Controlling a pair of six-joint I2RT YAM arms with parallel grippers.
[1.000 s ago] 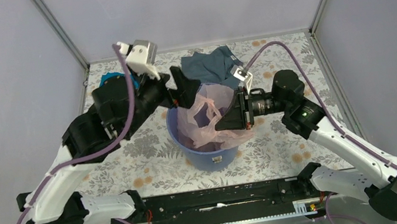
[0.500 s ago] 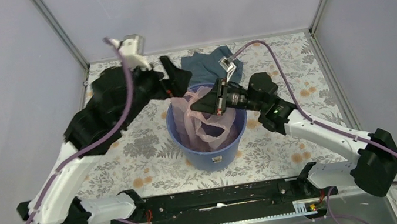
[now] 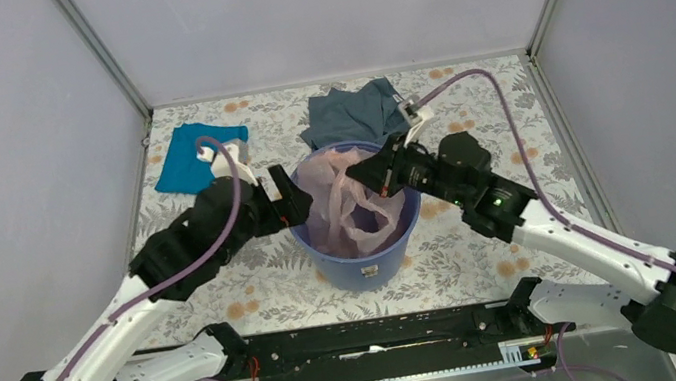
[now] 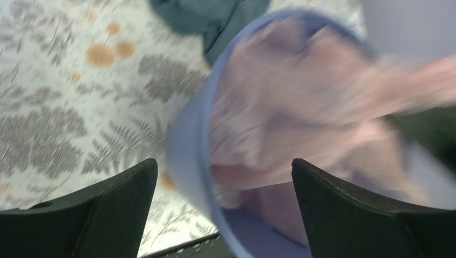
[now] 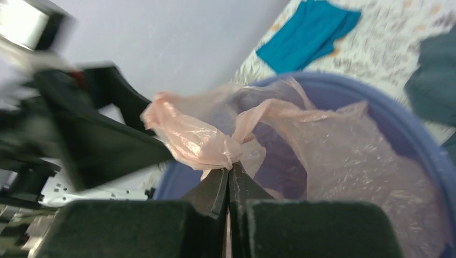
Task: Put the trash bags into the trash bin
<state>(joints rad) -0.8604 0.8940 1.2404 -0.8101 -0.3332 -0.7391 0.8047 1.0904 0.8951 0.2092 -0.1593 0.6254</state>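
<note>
Lowered, your right gripper [image 5: 229, 174] pinches the thin pink film bag [image 3: 358, 216] draped into the round blue-violet plastic bucket [image 3: 366, 269], left gripper [image 4: 223, 161] released; tugging could tip it.

trash bag [image 3: 348, 205]: thin crinkled translucent film | trash bin [image 3: 367, 267]: smooth plastic

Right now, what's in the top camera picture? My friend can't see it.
A pink bag hangs into a blue bin in the middle of a flowery table, its top pinched by the shut right gripper. The left gripper is open beside the bin's left rim. A teal cloth and a grey cloth lie behind the bin.
</note>
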